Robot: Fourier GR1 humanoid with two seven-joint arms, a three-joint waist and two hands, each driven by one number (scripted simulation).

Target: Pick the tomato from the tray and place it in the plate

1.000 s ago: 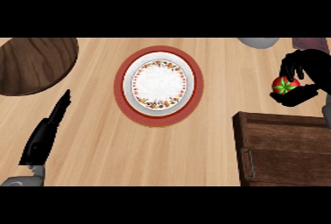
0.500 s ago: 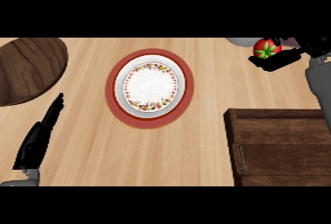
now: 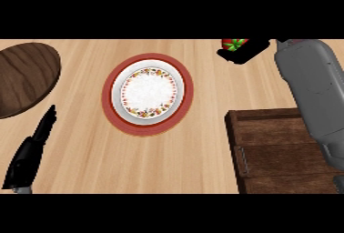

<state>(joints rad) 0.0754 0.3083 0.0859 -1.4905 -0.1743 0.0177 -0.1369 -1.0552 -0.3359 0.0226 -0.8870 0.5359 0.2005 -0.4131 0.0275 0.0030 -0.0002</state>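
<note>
Closest to us, our left hand [image 3: 30, 152] lay at the lower left with its fingers straight and pressed together, pretty much where it was half a second back, just sliding with the view. The dark wooden tray [image 3: 282, 152] sat at the lower right, cut off by the edge, and our grey right forearm crossed over its right side, so we couldn't see much of what was in there.

The plate [image 3: 149, 92], white with a flowery rim and a red outer ring, sat mid-counter and looked about the same size and slightly further left than before. A dark round wooden board [image 3: 23, 77] poked in at the left, partly cropped.

Farthest out, our right hand [image 3: 245, 51] had swung up to the top edge, fingers curled around the tomato [image 3: 233, 44]. Only its red top and green stem showed; the rest was hidden. It was well apart from the plate, off to its upper right.

The light wood counter [image 3: 87, 150] filled everything else.
</note>
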